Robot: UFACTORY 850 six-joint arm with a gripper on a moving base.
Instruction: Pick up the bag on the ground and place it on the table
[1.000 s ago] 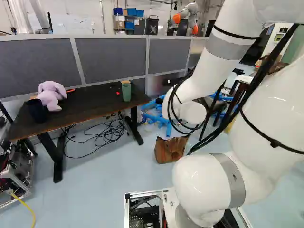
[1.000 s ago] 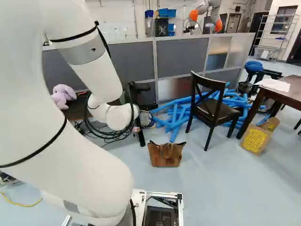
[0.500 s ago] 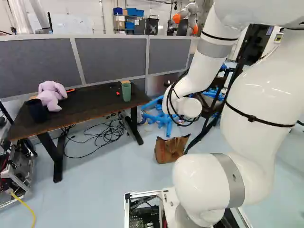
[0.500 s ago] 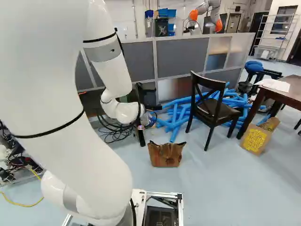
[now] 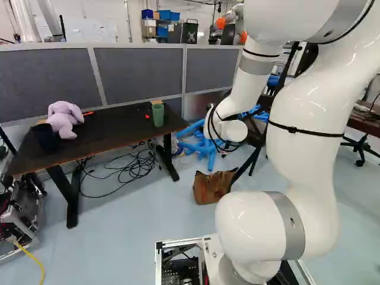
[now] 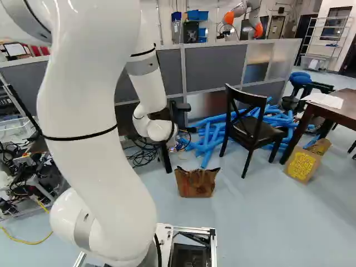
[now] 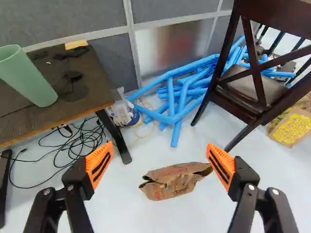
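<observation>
Wrist view: I see my fingers [image 7: 99, 165] standing wide apart.
Bag [image 7: 176, 182]: on the floor [image 7: 121, 208] — near the table [image 5: 107, 127], not touching it.
Cup [image 5: 158, 114]: on the table.
Toy [image 5: 64, 120]: on the table too.
Tubes [image 7: 171, 104]: on the floor — beside the table.
Chair [image 6: 256, 133]: well apart from the table.

**Robotics Lab Behind Grey Partitions**

This looks like a robotics lab. Past the grey fabric partitions [image 5: 139, 74], another robot [image 6: 259, 29] shows orange joints. At the left of the right base view, wired electronics [image 6: 28, 189] crowd an open metal frame. Loose black cables [image 5: 139, 166] tangle on the floor by a black-legged table [image 5: 113, 129]; blue bins [image 5: 169, 16] sit on a shelving unit, and a wire rack [image 6: 335, 40] stands farther off.
</observation>
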